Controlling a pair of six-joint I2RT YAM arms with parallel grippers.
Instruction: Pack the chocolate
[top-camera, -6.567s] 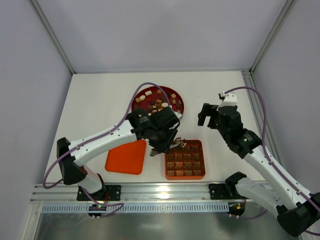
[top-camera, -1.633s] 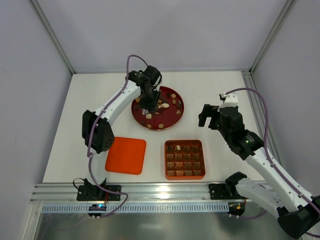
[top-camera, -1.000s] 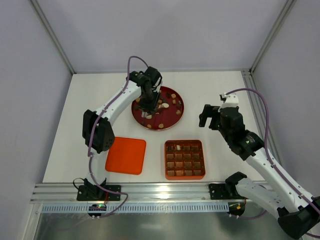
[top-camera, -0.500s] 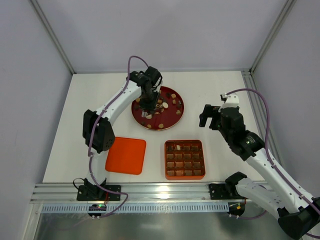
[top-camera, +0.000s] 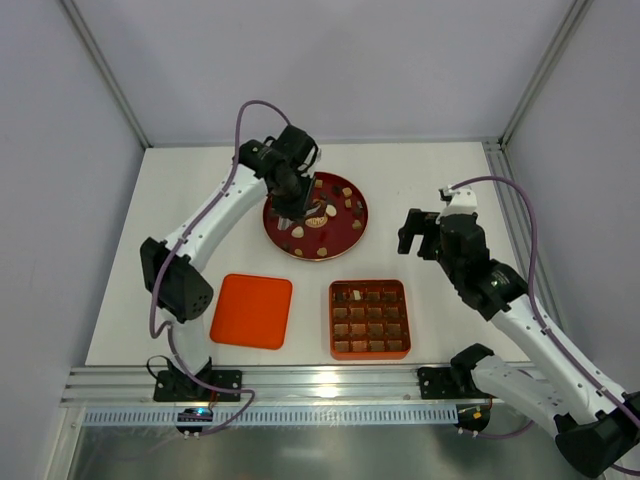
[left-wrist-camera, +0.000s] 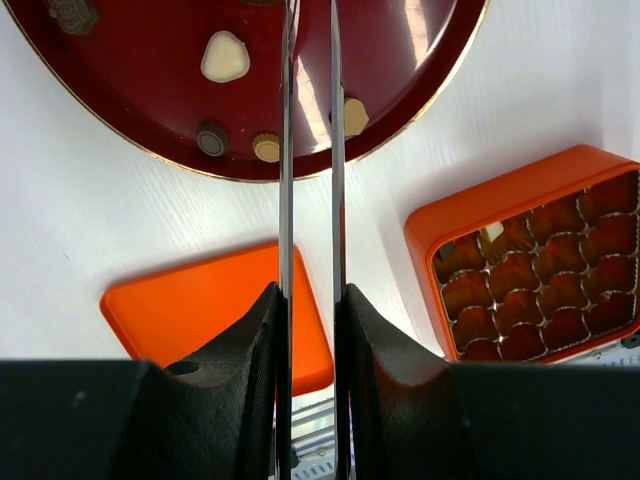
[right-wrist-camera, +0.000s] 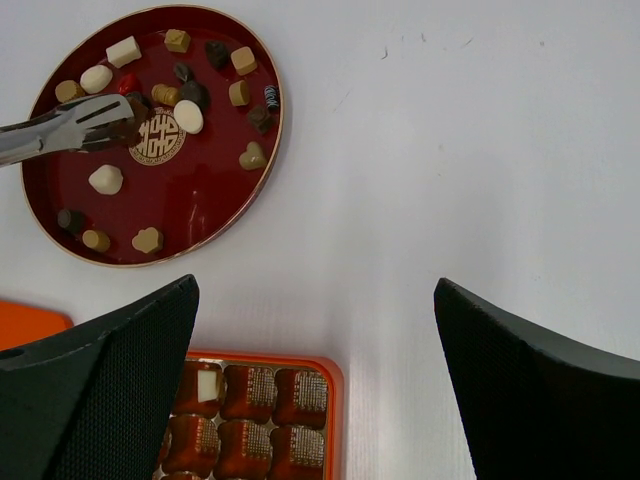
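Several chocolate pieces (right-wrist-camera: 188, 116), cream, caramel and dark brown, lie on a round dark-red plate (top-camera: 352, 236), which also shows in the left wrist view (left-wrist-camera: 130, 110). My left gripper (top-camera: 302, 205) carries long metal tongs (left-wrist-camera: 284, 150). In the right wrist view their tips (right-wrist-camera: 120, 125) look pinched on a dark brown piece over the plate's left part. The orange-red gridded tray (top-camera: 331, 322) holds one cream piece (right-wrist-camera: 207, 385) in the second cell from the left of its back row. My right gripper (right-wrist-camera: 315, 285) hangs wide open and empty above the table, right of the plate.
The flat orange-red lid (top-camera: 252, 311) lies left of the tray near the front edge, and shows in the left wrist view (left-wrist-camera: 200, 310). Grey walls enclose the table on three sides. The metal rail runs along the front.
The left arm went from the tray to the plate. In the last half second its elbow swung left and the wrist shifted slightly back over the plate. The right arm stayed still.
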